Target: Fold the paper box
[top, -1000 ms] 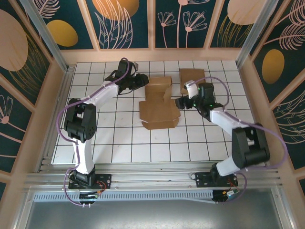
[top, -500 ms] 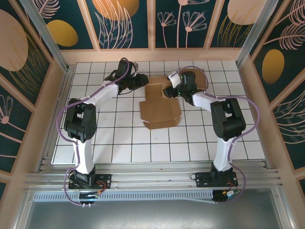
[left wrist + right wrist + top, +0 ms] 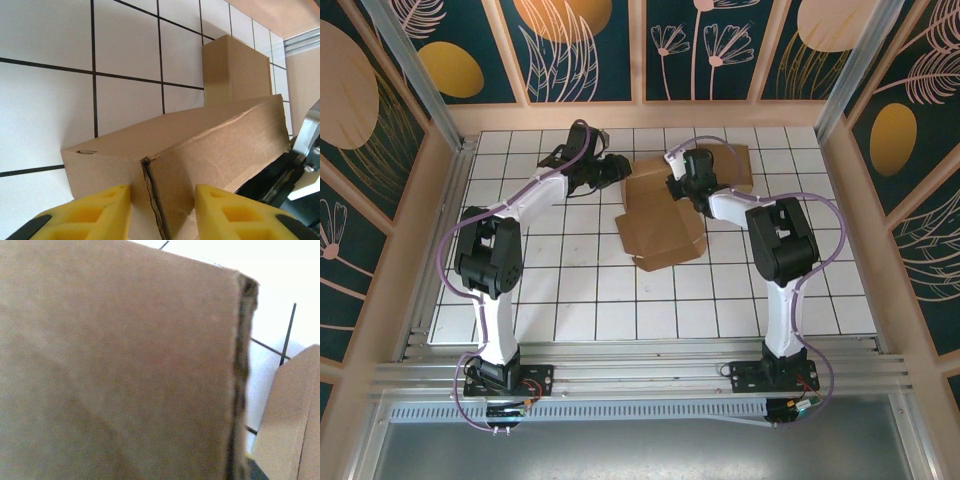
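1. The paper box [image 3: 660,225] lies half-formed toward 12 o'clock on the tabletop [image 3: 570,290]; the step looks like raising its side walls.
2. The left fingers [image 3: 105,210], partly apart, brace a standing wall at the box's 10 o'clock.
3. The right fingers [image 3: 680,188] are closed at its 1 o'clock; I cannot tell whether they hold anything.
4. The next move probably calls for folding that flap inward against the left brace.

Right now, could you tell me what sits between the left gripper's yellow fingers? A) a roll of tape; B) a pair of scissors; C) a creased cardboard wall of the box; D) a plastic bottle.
C: in the left wrist view, the left gripper has its yellow fingers flanking a creased cardboard wall of the paper box.
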`<state>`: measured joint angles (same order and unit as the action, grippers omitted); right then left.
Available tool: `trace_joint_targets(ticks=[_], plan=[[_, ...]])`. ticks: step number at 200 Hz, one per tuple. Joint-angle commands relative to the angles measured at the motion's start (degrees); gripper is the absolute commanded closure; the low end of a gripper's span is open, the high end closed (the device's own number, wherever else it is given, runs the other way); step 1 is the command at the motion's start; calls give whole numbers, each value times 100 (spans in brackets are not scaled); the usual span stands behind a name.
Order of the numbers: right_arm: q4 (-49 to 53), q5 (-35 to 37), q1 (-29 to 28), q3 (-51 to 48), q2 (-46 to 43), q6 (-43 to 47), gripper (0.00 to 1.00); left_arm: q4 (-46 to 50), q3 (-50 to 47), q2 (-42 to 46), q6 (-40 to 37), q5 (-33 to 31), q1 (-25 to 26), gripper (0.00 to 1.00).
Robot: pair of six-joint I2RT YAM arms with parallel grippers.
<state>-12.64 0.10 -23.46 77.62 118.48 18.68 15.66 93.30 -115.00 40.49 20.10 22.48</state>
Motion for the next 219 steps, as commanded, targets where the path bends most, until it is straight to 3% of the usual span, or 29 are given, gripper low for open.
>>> trace_joint_targets(ticks=[1, 23, 38, 76, 85, 110, 122, 149, 177, 200, 219], plan=[[540, 245, -75, 271, 240, -83, 100, 113, 178, 169, -59, 37, 26, 62], [707, 370, -97, 387, 241, -304, 100, 86, 163, 191, -41, 49, 26, 59], [713, 277, -106, 336, 141, -402, 77, 86, 154, 206, -51, 38, 21, 59], [736, 99, -89, 29, -207, -455, 65, 130, 164, 210, -89, 4, 20, 59], [722, -89, -88, -74, -294, -470, 68, 130, 163, 209, -85, -4, 20, 59], [377, -271, -24, -430, -448, -539, 94, 121, 145, 194, -59, 12, 25, 59], [339, -298, 24, -402, -403, -608, 100, 98, 120, 205, -37, 0, 20, 59], [641, -317, 87, -92, -328, -577, 100, -60, -59, 567, 11, -301, 21, 50], [1154, -385, 139, 86, -763, -138, 100, -366, -633, 1720, -310, -1258, 20, 40], [2125, -243, 119, 346, -1434, 1074, 100, -931, -1448, 3018, -1096, -1770, 20, 28], [2732, 721, -79, 493, -1973, 2483, 100, -1338, -2166, 3934, -1790, -2003, 20, 21]])
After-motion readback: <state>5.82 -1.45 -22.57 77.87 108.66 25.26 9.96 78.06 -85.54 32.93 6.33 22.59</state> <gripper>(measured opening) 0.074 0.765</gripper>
